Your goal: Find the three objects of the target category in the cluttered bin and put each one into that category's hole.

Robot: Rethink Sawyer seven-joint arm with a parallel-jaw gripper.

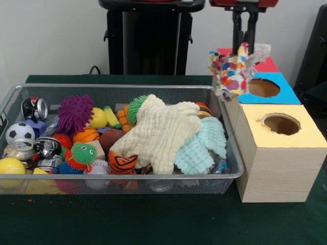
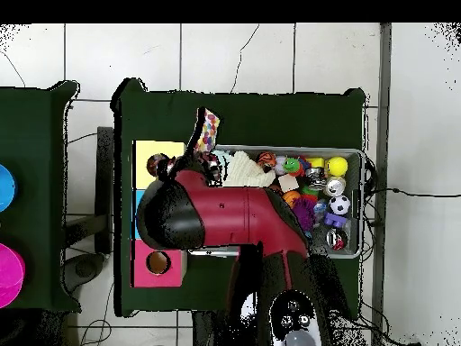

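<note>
One multicoloured cloth hung from end effector, clamped shut, beside yellow section.
Seen overhead only: pink-topped hole; no readable writing.

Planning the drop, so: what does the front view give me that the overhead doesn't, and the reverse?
Front only: the blue hole lies open right beside the hanging multicoloured cloth, and the cream cloth and light blue cloth are still in the bin. Overhead only: the red arm hides the blue section, and the red section's hole shows. Both: the gripper shut on the multicoloured cloth, the wire bin, the yellow hole.
</note>
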